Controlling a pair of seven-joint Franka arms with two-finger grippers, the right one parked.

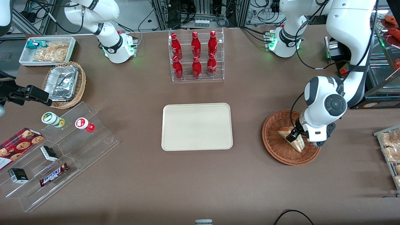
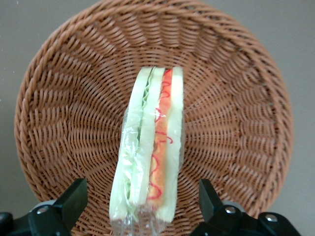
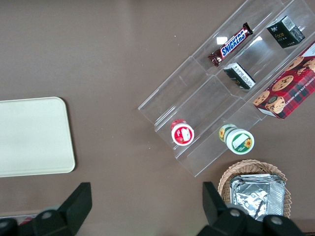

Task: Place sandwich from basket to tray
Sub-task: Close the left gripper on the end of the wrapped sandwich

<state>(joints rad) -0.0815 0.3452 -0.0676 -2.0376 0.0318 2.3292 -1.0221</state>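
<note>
We see the triangular white-bread sandwich (image 2: 150, 152) with red, orange and green filling lying in the round reddish-brown wicker basket (image 2: 236, 93). Our hand (image 2: 142, 204) hovers just above it, released, one finger on each side without touching. The flat cream-beige rectangular plastic tray (image 1: 197, 126) sits on the brown tabletop (image 1: 200, 181), well apart toward the parked arm's end.

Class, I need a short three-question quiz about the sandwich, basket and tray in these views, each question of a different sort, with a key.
1. True or false: the sandwich already lies on the tray.
2. The gripper is: A) open astride the sandwich, B) shut on a bottle, C) over the tray.
3. Fill in: the sandwich rests in the ____.

Key: 1 false; 2 A; 3 basket.
</note>
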